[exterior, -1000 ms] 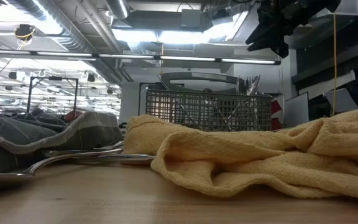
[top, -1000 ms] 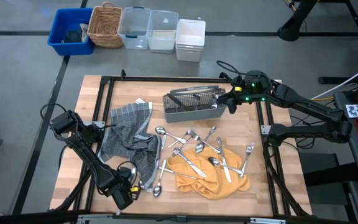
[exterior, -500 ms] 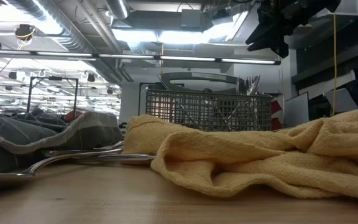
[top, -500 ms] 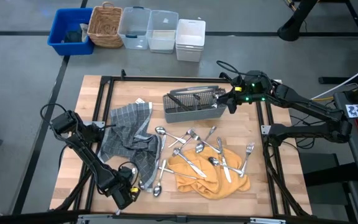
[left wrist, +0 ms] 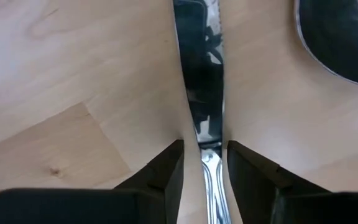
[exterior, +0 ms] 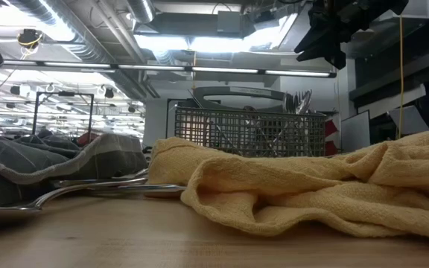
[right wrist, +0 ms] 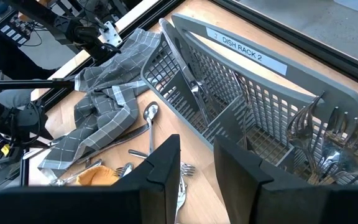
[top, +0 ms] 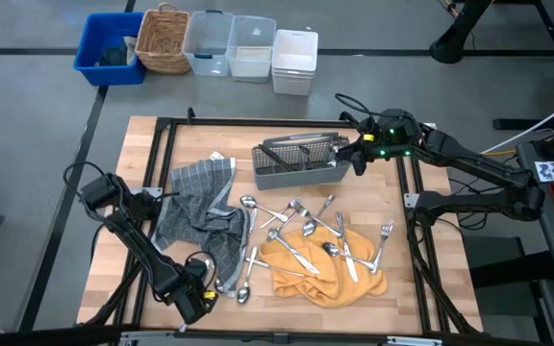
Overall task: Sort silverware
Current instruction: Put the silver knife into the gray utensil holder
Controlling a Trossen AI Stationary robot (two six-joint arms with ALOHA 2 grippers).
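Shiny silverware (top: pixel 306 235) lies scattered, slim and silver.

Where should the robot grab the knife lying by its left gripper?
Probably at the knife's slim neck, where blade meets handle, coming straight down from above. It lies flat on the wooden table, so only its two narrow edges offer a hold. The left gripper already straddles that spot, jaws open, one finger on each side. A spoon lies off to one side of the blade, apart from it.
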